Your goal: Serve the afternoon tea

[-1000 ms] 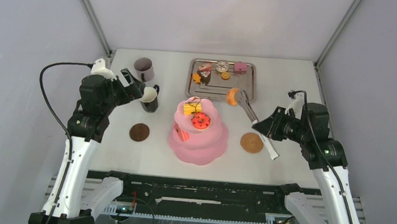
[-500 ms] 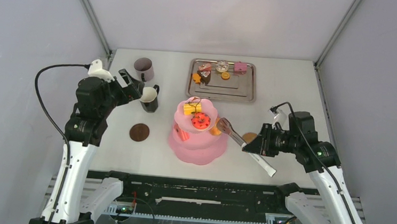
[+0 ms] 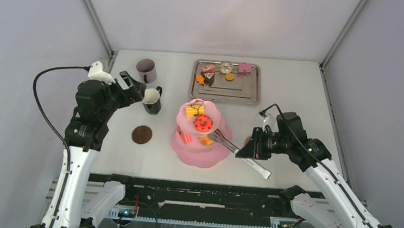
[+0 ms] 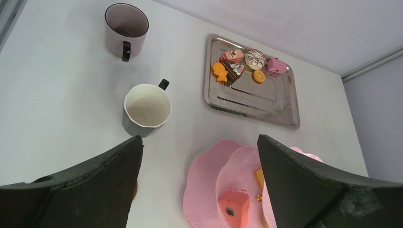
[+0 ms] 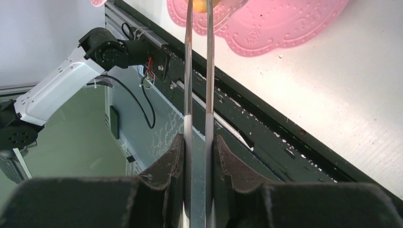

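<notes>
White desk (image 3: 294,94) in grey-walled bay, right pincer (image 3: 247,151) clamped on tongs (image 3: 224,141), long axis toward pink stand (image 3: 207,157), orange pastry (image 3: 206,141) at tips, left pincer (image 3: 138,91) agape, black mug (image 3: 152,101) just ahead.

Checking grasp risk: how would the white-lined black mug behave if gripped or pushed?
The white-lined black mug looks rigid and empty, so probably light. Its smooth wall could slip in a pinch. It stands upright, so a push near the rim might tip it.
</notes>
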Robot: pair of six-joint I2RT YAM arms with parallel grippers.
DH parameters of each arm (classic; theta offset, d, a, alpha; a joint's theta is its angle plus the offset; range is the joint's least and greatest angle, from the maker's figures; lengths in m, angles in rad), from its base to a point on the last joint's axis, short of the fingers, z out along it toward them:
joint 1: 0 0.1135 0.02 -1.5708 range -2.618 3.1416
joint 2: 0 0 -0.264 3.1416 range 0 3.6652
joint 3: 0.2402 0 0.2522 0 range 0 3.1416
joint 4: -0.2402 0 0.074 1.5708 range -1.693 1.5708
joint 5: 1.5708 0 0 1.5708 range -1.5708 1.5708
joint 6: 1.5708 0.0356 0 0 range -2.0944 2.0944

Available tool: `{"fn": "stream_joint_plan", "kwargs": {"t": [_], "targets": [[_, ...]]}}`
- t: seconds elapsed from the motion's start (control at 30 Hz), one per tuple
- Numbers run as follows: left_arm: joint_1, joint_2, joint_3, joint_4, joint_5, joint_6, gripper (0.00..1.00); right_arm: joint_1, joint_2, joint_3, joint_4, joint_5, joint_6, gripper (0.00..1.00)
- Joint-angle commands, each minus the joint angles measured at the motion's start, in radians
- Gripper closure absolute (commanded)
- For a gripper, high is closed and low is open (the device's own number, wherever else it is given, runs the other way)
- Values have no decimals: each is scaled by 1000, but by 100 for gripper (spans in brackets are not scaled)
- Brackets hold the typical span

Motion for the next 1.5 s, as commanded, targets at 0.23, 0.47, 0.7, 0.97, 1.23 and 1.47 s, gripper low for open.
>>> {"fn": "stream_joint_plan", "kwargs": {"t": [0.23,0.47,0.7,0.97,1.23,1.47], "targets": [[9,2,1,38,9,-1,6,2,-14,27,71,61,15,56],[8,6,8,39,14,-1,6,-14,-22,84,12,99,-23,53],[9,15,19,39,12,1,6,-149,-29,149,-59,58,-92,54],[8,14,27,34,3,11,6,-226,-2,221,-52,317,-110,54],[12,30,38,30,1,20,6,-190,272,349,119,652,-150,54],[24,45,50,23,-9,23,6,-175,588,553,183,773,-237,52]]}}
